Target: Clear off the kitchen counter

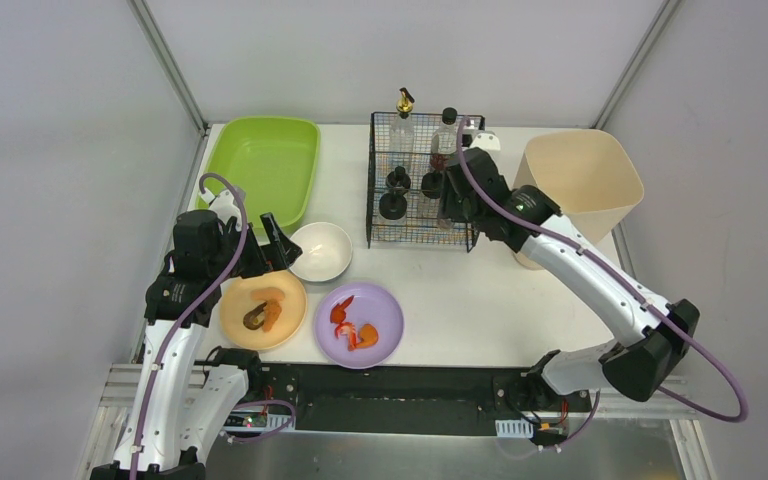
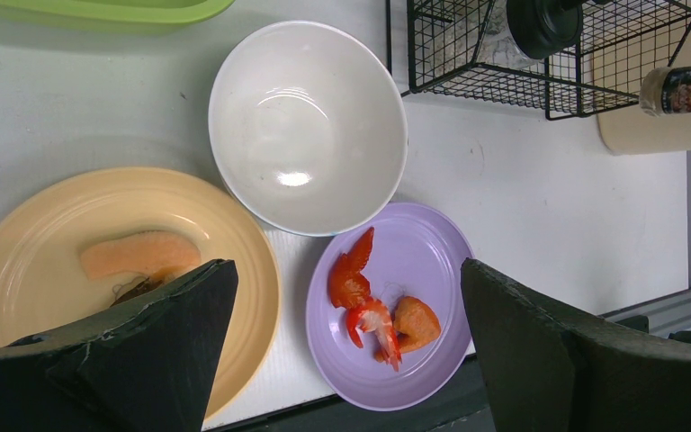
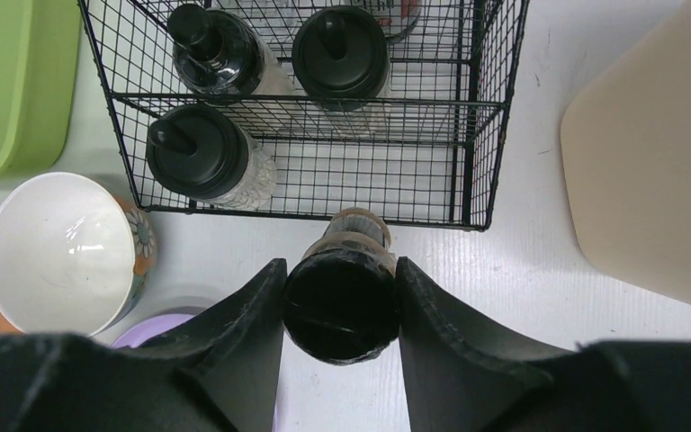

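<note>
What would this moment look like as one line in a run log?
left jaws: open, by white bowl and orange plate | right jaws: shut on black-capped bottle beside wire basket | counter: not cleared

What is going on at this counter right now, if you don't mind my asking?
Two robot arms are clearing the kitchen counter. The right tool is shut on a black-capped bottle, held beside the black wire basket, which holds other bottles. The left tool hangs open to the left of the purple plate, near the white bowl and orange plate. Food scraps lie on both plates.
</note>
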You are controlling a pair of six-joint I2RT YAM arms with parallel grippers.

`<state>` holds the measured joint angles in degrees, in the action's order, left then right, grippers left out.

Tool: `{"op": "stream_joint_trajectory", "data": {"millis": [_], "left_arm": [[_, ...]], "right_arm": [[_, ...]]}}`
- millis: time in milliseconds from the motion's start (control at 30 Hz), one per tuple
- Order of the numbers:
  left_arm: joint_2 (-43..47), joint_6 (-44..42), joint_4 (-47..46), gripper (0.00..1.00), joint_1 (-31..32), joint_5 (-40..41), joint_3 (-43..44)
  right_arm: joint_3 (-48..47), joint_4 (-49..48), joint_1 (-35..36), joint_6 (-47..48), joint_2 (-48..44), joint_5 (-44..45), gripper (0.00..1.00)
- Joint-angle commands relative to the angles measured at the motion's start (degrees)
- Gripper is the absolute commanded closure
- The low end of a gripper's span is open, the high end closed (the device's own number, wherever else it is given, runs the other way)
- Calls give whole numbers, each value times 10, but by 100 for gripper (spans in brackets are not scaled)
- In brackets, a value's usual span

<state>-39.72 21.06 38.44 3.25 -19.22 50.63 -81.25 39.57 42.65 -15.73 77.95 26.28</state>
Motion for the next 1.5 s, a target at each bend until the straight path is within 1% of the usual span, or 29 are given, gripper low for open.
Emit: {"op": "stream_joint_trajectory", "data": {"millis": [0, 267, 567, 833, 1067, 1333, 1400, 1467], "left_arm": [[5, 1, -13, 0, -8, -4, -4], [1, 1, -13, 0, -8, -6, -4], [-1, 1, -13, 0, -8, -8, -4], [-3, 1, -13, 0, -7, -10, -4], [-4, 1, -13, 0, -8, -8, -4], [-3, 0, -13, 0, -8, -5, -4], [-2, 0, -13, 0, -8, -5, -4], [-2, 0, -12, 0, -8, -6, -4]], "right_arm": [[-38, -30, -8, 11, 28, -1, 81], [-69, -56, -26, 8, 87, -13, 81], [-109, -57, -35, 15, 160, -10, 81], [-115, -53, -49, 2, 209, -45, 80], [-118, -47, -59, -4, 240, -71, 73], [-121, -36, -64, -7, 261, -86, 68], [-121, -32, -64, -7, 260, -84, 64], [-119, -32, -65, -7, 257, -81, 56]]}}
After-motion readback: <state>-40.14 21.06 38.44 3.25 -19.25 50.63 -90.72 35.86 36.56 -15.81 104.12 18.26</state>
